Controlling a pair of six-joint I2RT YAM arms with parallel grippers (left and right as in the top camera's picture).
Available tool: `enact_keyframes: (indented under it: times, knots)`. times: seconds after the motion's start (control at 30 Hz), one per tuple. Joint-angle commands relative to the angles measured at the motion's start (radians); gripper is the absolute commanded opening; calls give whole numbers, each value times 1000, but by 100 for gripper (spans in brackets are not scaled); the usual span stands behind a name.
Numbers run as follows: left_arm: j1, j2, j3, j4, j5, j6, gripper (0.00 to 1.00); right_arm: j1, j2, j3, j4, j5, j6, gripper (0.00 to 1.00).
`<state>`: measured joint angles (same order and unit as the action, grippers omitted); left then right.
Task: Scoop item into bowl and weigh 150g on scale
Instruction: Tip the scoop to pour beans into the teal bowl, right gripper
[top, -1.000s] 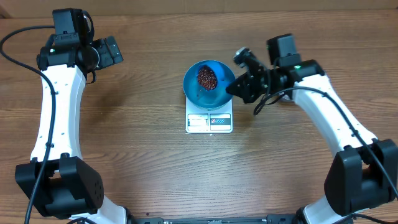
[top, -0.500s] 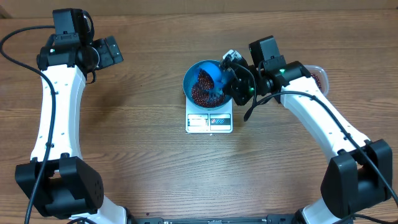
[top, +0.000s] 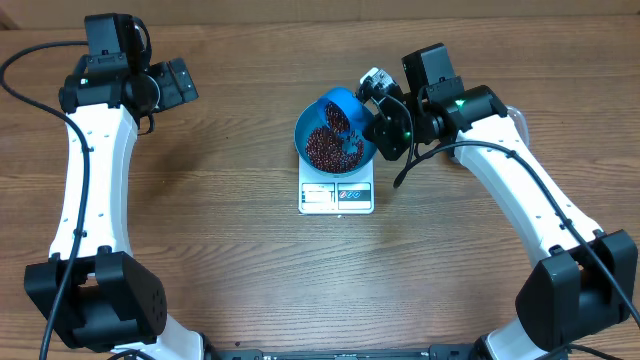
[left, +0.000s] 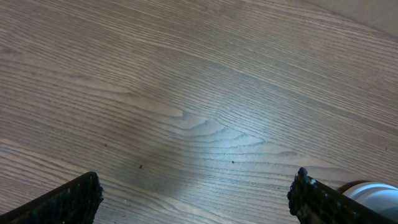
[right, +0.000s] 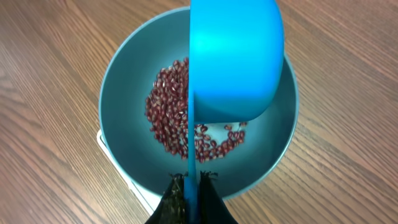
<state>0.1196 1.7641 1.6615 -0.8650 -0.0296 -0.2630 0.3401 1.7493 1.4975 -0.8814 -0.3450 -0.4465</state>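
On the small white square kitchen scale (top: 337, 196), at the middle of the brown wooden table (top: 220, 240), stands the round, deep, bright blue bowl (top: 301, 138). A loose heap of small dark red-brown beans (right: 163, 115) lies on its bottom. The scale's front strip carries a pale display and a small red round mark, but any writing there is too small for us to read. We find no brand or label on the bowl or on the small blue plastic scoop (right: 236, 56). That scoop hangs tipped on its side over the bowl, its rounded back toward the wrist camera, so it hides part of the bowl's far wall and some beans. Its thin handle runs edge-on down to the right gripper (right: 191, 194), whose black fingers are clenched on it. From overhead, this gripper and its arm cover the bowl's right rim. The left gripper (left: 196, 199) hangs well apart at the table's far left, jaws spread wide and holding nothing, over bare wood. Black cables (top: 30, 60) trail beside it.
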Motion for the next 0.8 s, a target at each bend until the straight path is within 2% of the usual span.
enact_keyframes:
  times: [0.0, 0.33, 0.53, 0.67, 0.77]
  knots:
    - [-8, 9, 7, 2, 4, -3, 100, -3, -55, 38, 3, 38, -42, 4]
    - [-8, 9, 7, 2, 4, -3, 100, 11, -144, 39, -5, 103, -109, 4]
    - [-8, 9, 7, 2, 4, -3, 100, 64, -147, 39, -19, 204, -150, 4]
    - [-8, 9, 7, 2, 4, -3, 99, 122, -147, 39, -30, 367, -161, 4]
    - [-8, 9, 7, 2, 4, -3, 100, 152, -147, 39, -33, 415, -162, 4]
